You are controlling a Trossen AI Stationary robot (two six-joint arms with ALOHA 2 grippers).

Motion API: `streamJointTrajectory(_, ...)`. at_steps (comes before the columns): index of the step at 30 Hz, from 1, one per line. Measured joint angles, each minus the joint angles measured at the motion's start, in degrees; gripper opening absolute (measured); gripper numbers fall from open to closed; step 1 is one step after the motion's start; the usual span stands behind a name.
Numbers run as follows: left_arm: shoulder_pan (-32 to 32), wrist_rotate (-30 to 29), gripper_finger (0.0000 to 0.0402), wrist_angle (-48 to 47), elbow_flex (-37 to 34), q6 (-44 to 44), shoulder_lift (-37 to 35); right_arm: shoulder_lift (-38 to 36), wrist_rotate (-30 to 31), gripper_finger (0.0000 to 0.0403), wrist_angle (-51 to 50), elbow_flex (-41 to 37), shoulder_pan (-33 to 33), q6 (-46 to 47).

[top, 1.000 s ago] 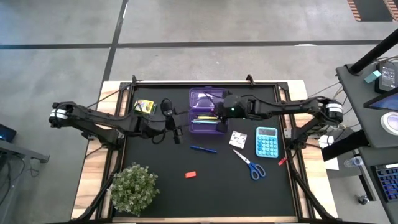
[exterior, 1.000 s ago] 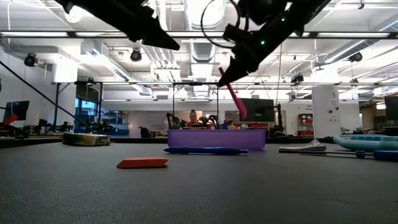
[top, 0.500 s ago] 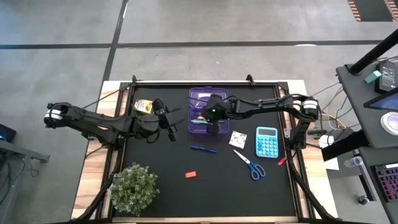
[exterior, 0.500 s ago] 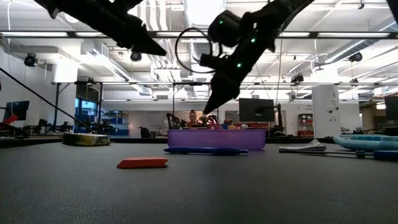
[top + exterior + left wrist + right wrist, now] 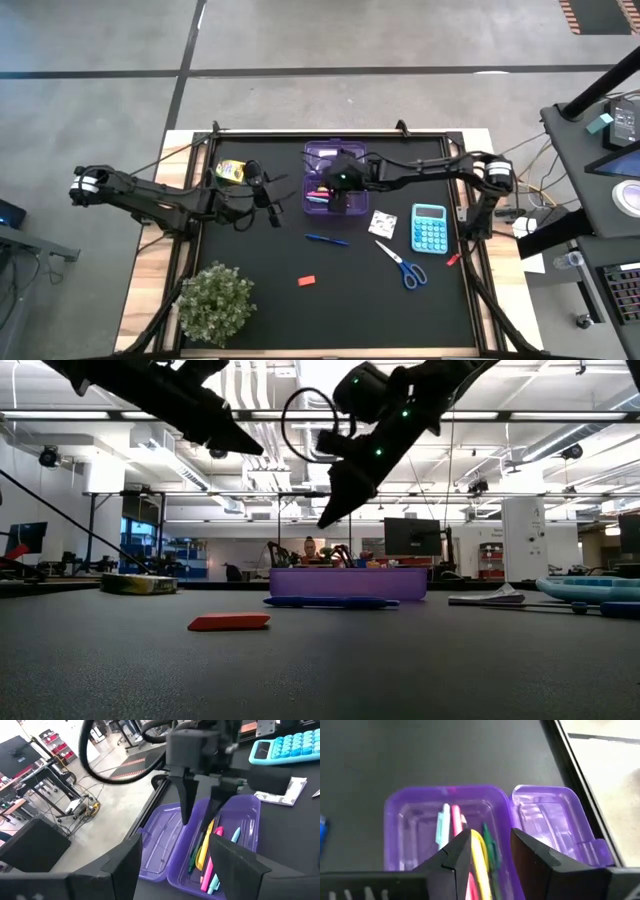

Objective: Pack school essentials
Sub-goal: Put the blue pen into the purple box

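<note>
On the black table mat (image 5: 250, 300), from left to right, lie one bushy green potted plant (image 5: 215, 302), one yellow-green crayon box (image 5: 231, 171), one red eraser (image 5: 307, 281), one open purple plastic case (image 5: 322, 157), one loose blue pen (image 5: 327, 239), one white patterned square (image 5: 382, 223), one pair of blue-handled scissors (image 5: 401, 264) and one teal calculator (image 5: 430, 228).

The left gripper (image 5: 272, 190) hovers between the crayon box and the purple case, its two fingers (image 5: 125, 870) spread wide with nothing between them.

The right gripper (image 5: 343, 194) hangs directly above the case's tray, fingers (image 5: 457, 857) apart and holding nothing. Below it, inside the tray, lie thin pens (image 5: 470, 845) and a pencil side by side: teal, pink, yellow and green pens, with the pencil beside the pink. The case's lid (image 5: 547, 822) lies flat beside the tray.
</note>
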Motion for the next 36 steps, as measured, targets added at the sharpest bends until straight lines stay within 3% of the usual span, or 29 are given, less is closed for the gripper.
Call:
streamJointTrajectory(6, 0.0, 0.03, 0.0212, 0.2, 0.0, -0.03, 0.05, -4.76, -0.08, 0.0113, 11.85, -8.93, 3.51, 3.07)
streamJointTrajectory(15, 0.0, 0.09, 0.0212, 2.37, 0.02, 0.0, 1.31, -12.71, -0.08, 0.0092, 38.44, -25.73, 8.42, 4.53)
streamJointTrajectory(22, -0.11, 1.11, 0.0212, 7.9, 0.08, -6.41, 4.96, -18.96, -0.1, 0.0075, 40.51, -30.65, 10.99, 1.67)
streamJointTrajectory(29, -0.48, 13.72, 0.0212, 13.32, 0.07, -18.02, 10.76, -22.72, -0.12, 0.0069, 41.36, -33.38, 13.21, -2.45)
streamJointTrajectory(36, -1.64, 15.66, 0.0212, 15.37, 3.07, -19.54, 18.44, -24.53, -0.17, 0.0066, 52.55, -39.2, 15.72, -4.01)
